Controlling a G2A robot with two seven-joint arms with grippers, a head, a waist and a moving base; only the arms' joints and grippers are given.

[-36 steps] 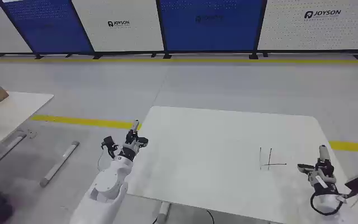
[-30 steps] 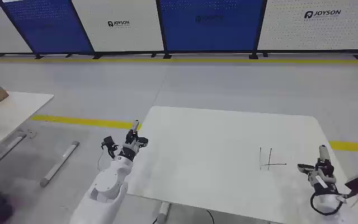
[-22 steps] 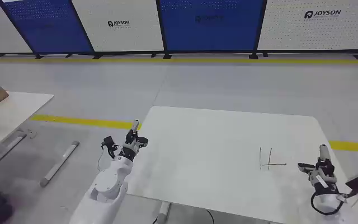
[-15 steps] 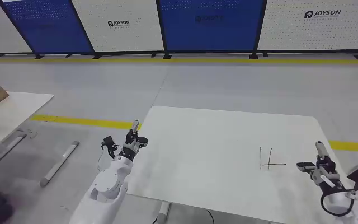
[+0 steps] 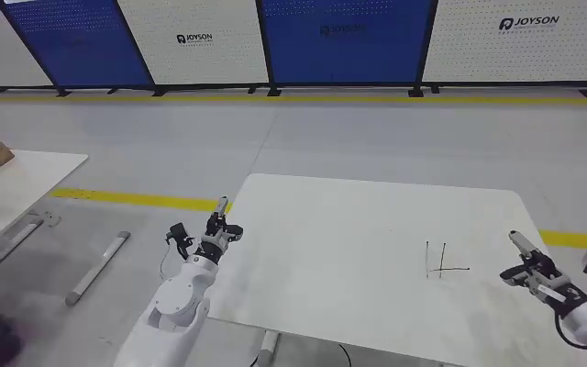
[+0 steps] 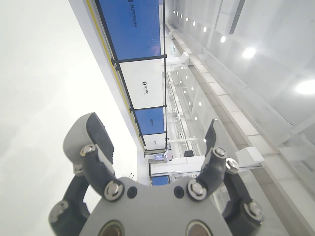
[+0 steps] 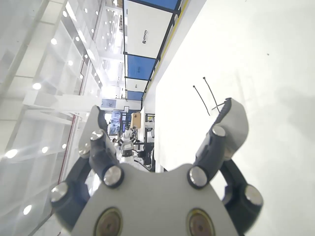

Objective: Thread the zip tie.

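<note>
We see the black zip ties [image 5: 444, 259] lying flat on the white worktop [image 5: 348, 248], towards its right side. Two lie side by side and a third lies across their near ends. The right claw [image 5: 525, 258] hangs just beyond them near the worktop's right edge. Its wrist view shows the jaws spread wide and empty, with the ties [image 7: 199, 96] ahead of one fingertip. The left claw [image 5: 220, 216] sits at the far left edge, well apart from the ties, and it too is open and holding nothing [image 6: 153, 121].

We judge the pick-up to be the risky part. The ties are thin and lie flush on the surface, so the fingertips may slide over them or press into the worktop. Because the ties overlap, closing on one could drag or lift its neighbours. A sideways nudge could also push them towards the nearby edge.
</note>
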